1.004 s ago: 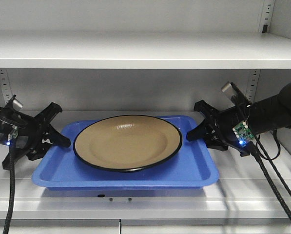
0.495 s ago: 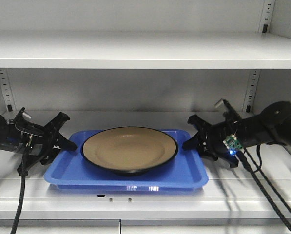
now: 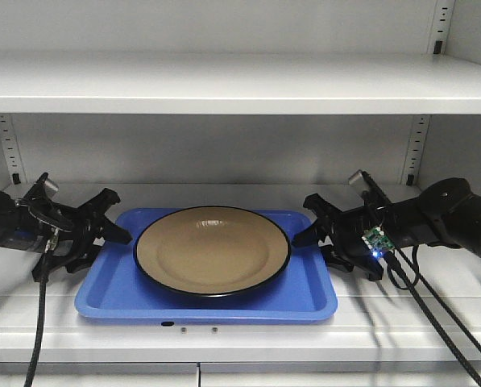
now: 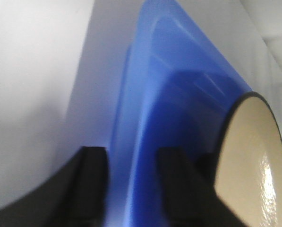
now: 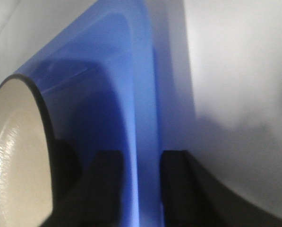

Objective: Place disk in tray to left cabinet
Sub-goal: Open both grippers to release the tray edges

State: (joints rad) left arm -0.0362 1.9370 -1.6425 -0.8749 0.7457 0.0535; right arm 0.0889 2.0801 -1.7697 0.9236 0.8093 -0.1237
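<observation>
Resting in the blue tray (image 3: 103, 298), the glossy tan, black-rimmed disk (image 3: 212, 251).

tray (image 3: 103, 294): smooth blue plastic, slight sheen | disk (image 3: 212, 251): glossy tan glaze, thin black rim, highlights in wrist views | cabinet (image 3: 224, 81): light grey painted metal, matt smooth shelves | left gripper (image 3: 103, 231), right gripper (image 3: 314, 231): matt black plastic

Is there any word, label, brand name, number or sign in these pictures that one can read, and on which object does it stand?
No readable text appears in any view.
The round tan disk with black rim, the bright blue plastic tray and the light grey metal cabinet shelf carry no print.
The small green circuit board on the right arm may bear markings, but it is too small to read.
</observation>
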